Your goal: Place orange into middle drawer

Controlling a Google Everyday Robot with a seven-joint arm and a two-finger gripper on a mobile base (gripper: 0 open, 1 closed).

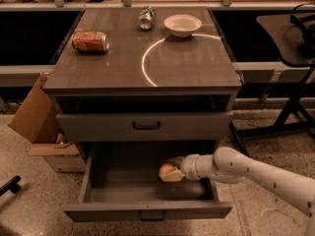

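Orange (165,170) is pictured inside the open middle drawer (98,212), toward its right side and just above the drawer floor. It is being let go by the fingers (175,160) of the gripper (170,169), which is reached into the drawer from the right on a white arm (256,173). Whether the orange is touching the drawer floor cannot be told. The middle drawer is shown pulled well out from the grey cabinet (147,68), its flat front and dark centre handle turned toward the camera. The drawer front above (98,127) is seen closed. On the cabinet top, a red soda can (89,41) is laid on its side near the left edge, a second can (146,17) is laid on its side at the back, and a white bowl (182,25) is set just to the right of it. A cardboard box (33,113) is leaned against the cabinet's left side, on the speckled floor (29,200).
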